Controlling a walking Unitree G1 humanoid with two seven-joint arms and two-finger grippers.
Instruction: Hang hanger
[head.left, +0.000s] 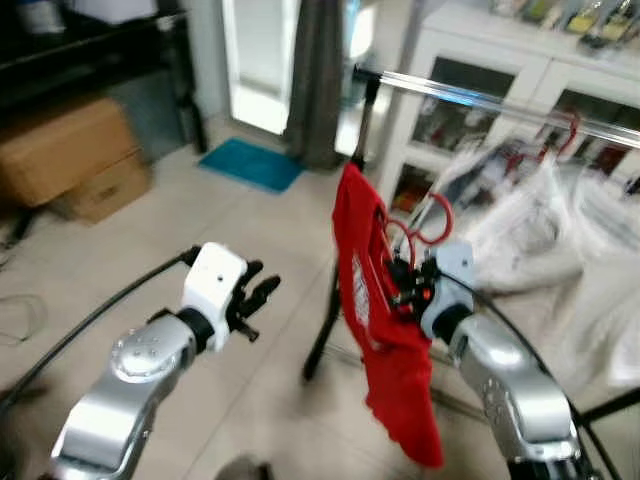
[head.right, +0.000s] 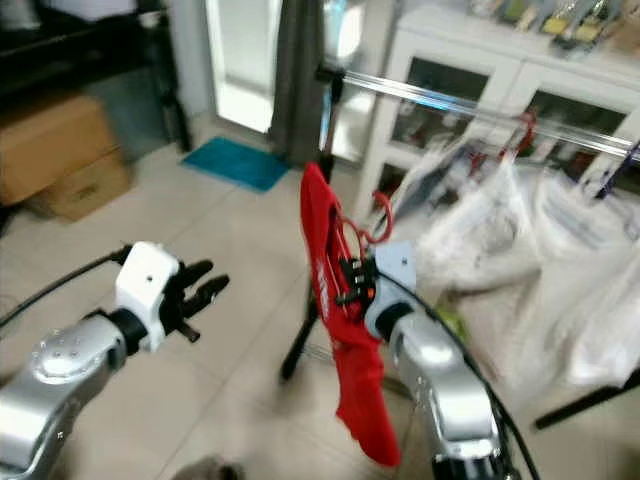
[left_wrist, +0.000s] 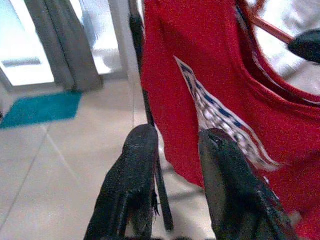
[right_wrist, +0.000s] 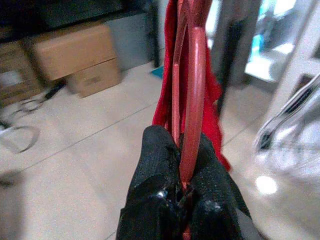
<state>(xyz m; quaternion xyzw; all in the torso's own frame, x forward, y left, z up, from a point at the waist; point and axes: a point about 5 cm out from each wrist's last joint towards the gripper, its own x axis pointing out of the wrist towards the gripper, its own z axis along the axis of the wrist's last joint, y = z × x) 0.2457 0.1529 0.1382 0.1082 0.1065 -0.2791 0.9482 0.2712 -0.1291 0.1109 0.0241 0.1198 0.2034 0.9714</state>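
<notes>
Right wrist view: one red hanger (right_wrist: 192, 95), one red shirt (head.left: 385, 340).

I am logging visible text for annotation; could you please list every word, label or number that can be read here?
None can be read.
Red shirt: white and blue chest print, no legible letters.
Brown cardboard boxes: no readable markings.
Items in the white glass-door cabinet: too blurred.

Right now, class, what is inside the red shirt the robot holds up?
A red hanger sits inside the red shirt, pinched by the right gripper. Its lower part is covered by cloth.
</notes>
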